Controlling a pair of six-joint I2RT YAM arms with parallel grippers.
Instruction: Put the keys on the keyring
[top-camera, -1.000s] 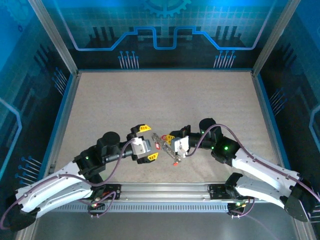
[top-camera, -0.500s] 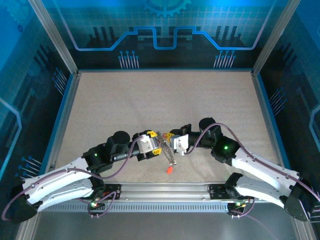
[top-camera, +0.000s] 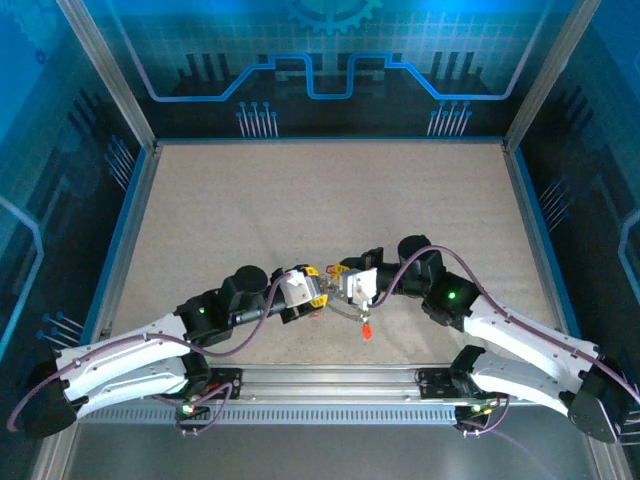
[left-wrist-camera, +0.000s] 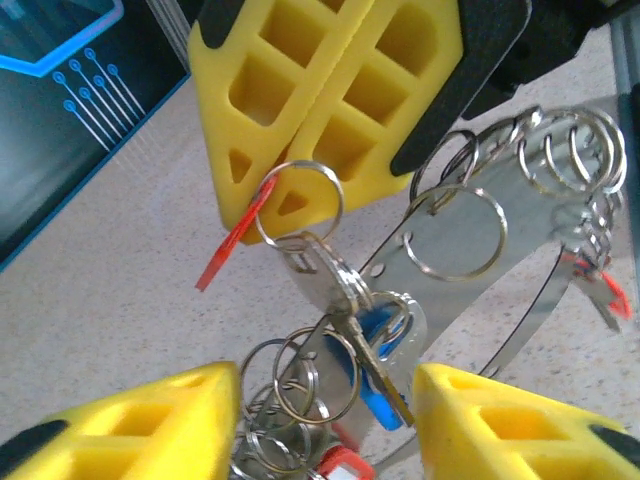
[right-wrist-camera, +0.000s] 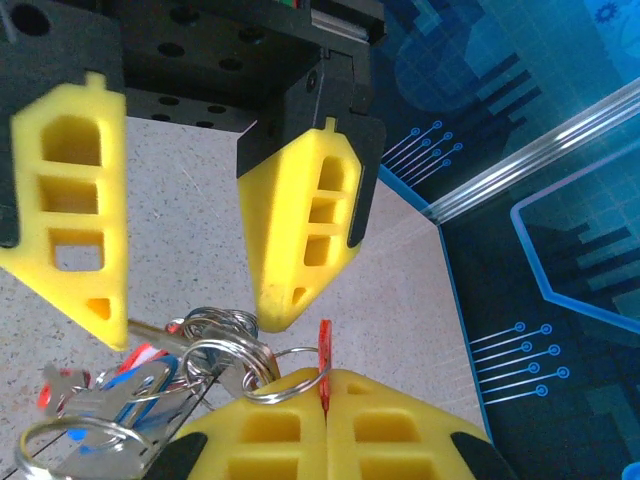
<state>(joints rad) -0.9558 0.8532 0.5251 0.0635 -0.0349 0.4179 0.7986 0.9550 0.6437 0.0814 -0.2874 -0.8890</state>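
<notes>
Now | dangling keys (left-wrist-camera: 350, 310) and keyring (left-wrist-camera: 535, 305) over the worktop (left-wrist-camera: 110, 310), between both arms | pinching one key's split ring (left-wrist-camera: 338, 200) in shut jaws of right gripper (left-wrist-camera: 283, 190) | bracketing the bunch with parted, empty jaws of left gripper (left-wrist-camera: 322, 380), tip to tip opposite right, likely gripping next.

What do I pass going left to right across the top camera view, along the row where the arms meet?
White-and-black left arm → yellow-fingered left gripper → yellow-fingered right gripper, pinching the small metal keys → white-and-black right arm. The bunch overlaps both grippers, so it has no place of its own.
</notes>
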